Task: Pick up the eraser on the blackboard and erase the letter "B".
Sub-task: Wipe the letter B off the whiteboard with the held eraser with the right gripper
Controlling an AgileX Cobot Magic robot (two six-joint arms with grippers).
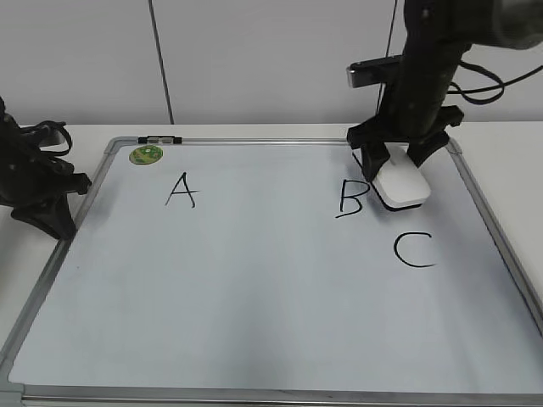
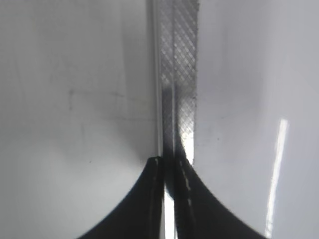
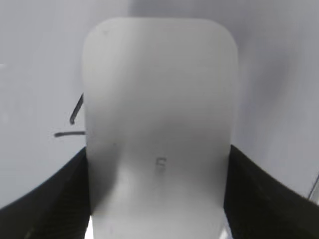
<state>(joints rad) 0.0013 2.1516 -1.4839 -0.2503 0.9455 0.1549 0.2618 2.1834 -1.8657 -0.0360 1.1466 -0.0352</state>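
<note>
White plastic fills the right wrist view: the eraser (image 3: 159, 124) sits between the two black fingers (image 3: 45, 204) of the right gripper (image 1: 397, 165), which press against its long sides, so the gripper is clamped on the block. The eraser's long axis runs away from the wrist, along the line of the fingers. In the exterior view the eraser (image 1: 400, 184) sits low over the blackboard (image 1: 254, 297); whether it touches the surface I cannot tell.

The letter "B" (image 1: 352, 197) lies just beside the eraser, on its left in the exterior view, with the block's near left edge at or just touching the letter's right curves. In the wrist view only a couple of black strokes (image 3: 75, 122) show past the eraser's left edge. The wipe therefore looks to call for a short sideways sweep toward the left, away from the "C" (image 1: 416, 250) below.

The left gripper (image 2: 169, 199) is well apart at the board's left frame (image 2: 177, 74), its fingers closed together on nothing; the right arm is plainly the nearer one.
</note>
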